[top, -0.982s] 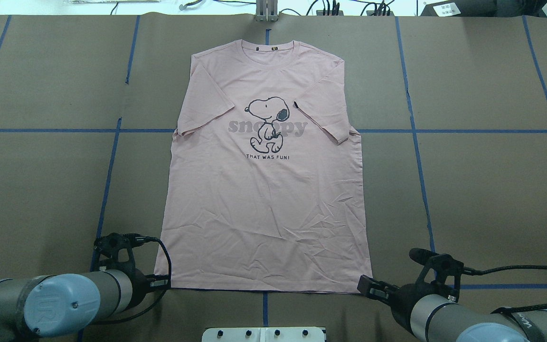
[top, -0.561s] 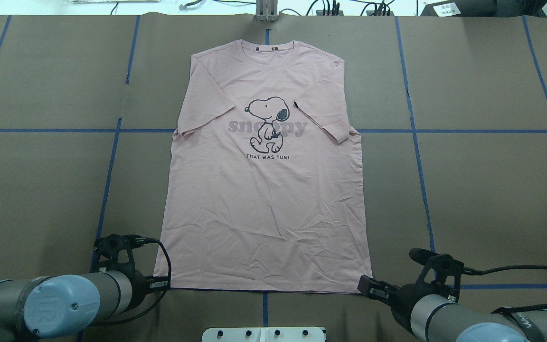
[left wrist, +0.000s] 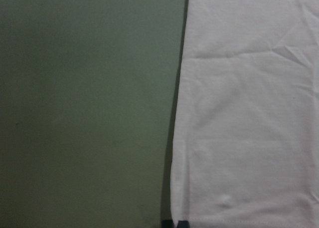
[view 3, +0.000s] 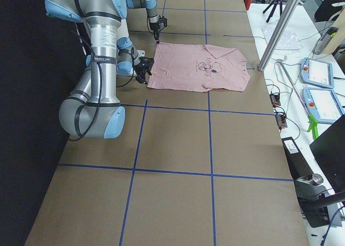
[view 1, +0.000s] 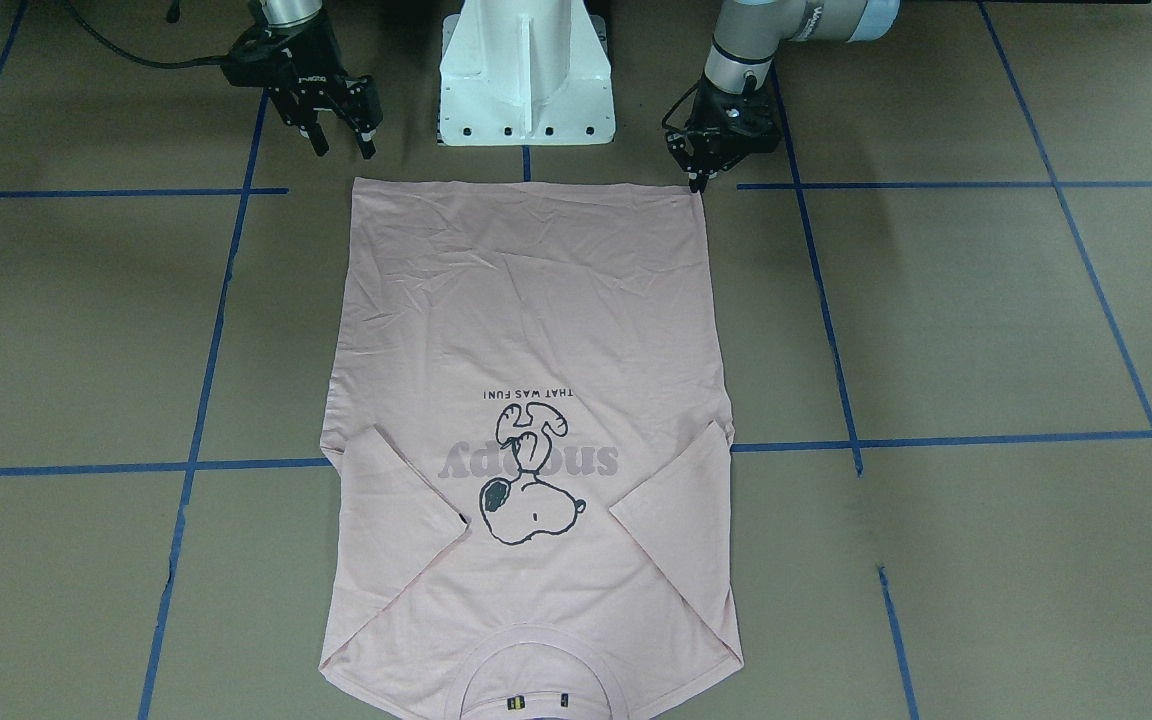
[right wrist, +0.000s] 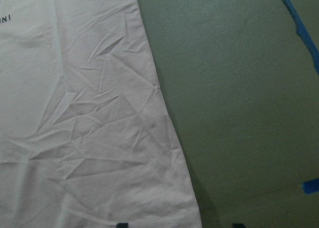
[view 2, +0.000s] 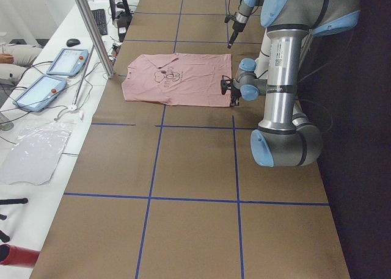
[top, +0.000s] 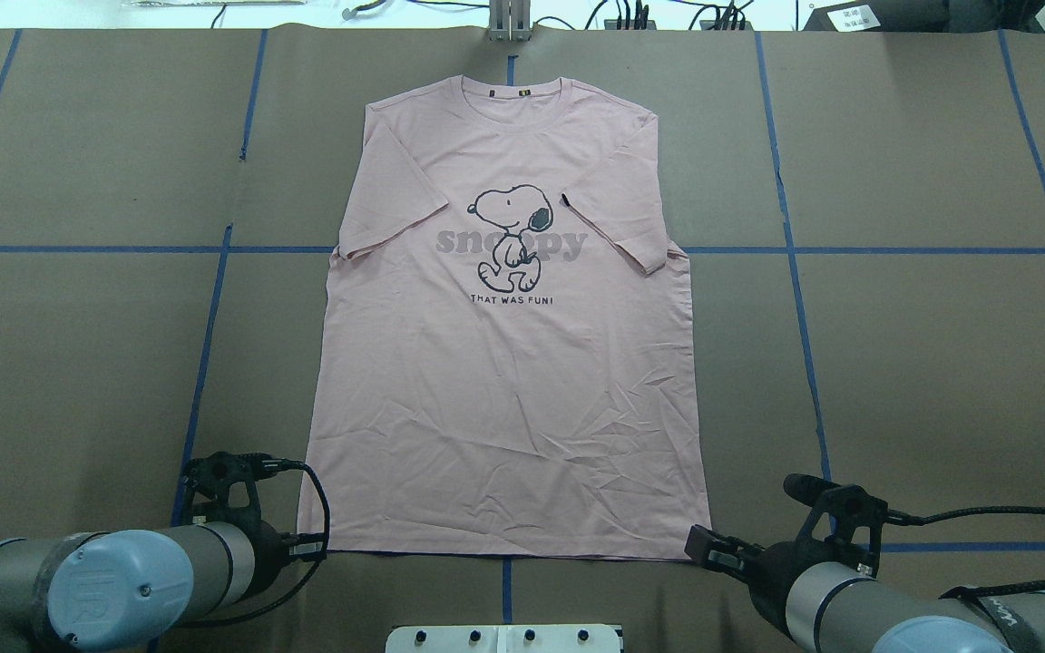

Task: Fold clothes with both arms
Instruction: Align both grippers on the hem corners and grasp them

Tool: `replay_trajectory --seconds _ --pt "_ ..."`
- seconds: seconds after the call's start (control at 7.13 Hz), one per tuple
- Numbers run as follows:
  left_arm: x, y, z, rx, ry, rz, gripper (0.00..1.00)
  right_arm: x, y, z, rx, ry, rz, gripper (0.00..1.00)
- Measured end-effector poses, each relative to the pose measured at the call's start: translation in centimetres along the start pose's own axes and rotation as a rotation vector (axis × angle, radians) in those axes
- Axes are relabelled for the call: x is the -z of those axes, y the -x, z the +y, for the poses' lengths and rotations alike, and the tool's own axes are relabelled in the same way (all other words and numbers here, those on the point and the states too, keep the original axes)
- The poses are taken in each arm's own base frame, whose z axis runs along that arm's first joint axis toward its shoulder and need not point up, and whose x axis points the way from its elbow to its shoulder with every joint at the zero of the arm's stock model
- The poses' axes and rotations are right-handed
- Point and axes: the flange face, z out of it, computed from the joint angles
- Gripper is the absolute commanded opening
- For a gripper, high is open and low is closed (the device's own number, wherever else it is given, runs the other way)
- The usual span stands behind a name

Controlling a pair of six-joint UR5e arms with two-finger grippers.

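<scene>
My left arm (top: pixel 123 580) has barely moved in the last second, and my left jaws are drawn almost together on the near-left hem corner of the pale pink T-shirt (top: pixel 504 390), apparently pinching it (only dark tips show at the cloth edge). The shirt lies flat on the tabletop (top: pixel 940 363), print up, sleeves tucked inward. My right arm (top: pixel 849 603) hangs with the right jaws spread just off the other corner, so lifting must wait; the white pedestal base (view 1: pixel 526 70) behind the hem stands aside.

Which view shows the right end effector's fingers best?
The exterior front-facing view: the right end effector is unobstructed and clearly open, near the T-shirt hem corner. Overhead, its wrist partly hides it; the side views show it small; its wrist camera catches only fingertips.
</scene>
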Motion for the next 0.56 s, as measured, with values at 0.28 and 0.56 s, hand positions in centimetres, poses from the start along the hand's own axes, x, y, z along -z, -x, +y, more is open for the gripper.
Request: replay_trajectory --seconds 0.28,0.56 --pt "0.13 -0.20 0.03 0.000 0.001 0.005 0.00 -0.12 -0.25 0.16 -0.006 -0.001 0.007 0.58" --pt "0.32 -0.65 0.08 0.000 0.001 0.015 0.00 -0.53 -0.71 0.99 -0.042 -0.010 0.045 0.53"
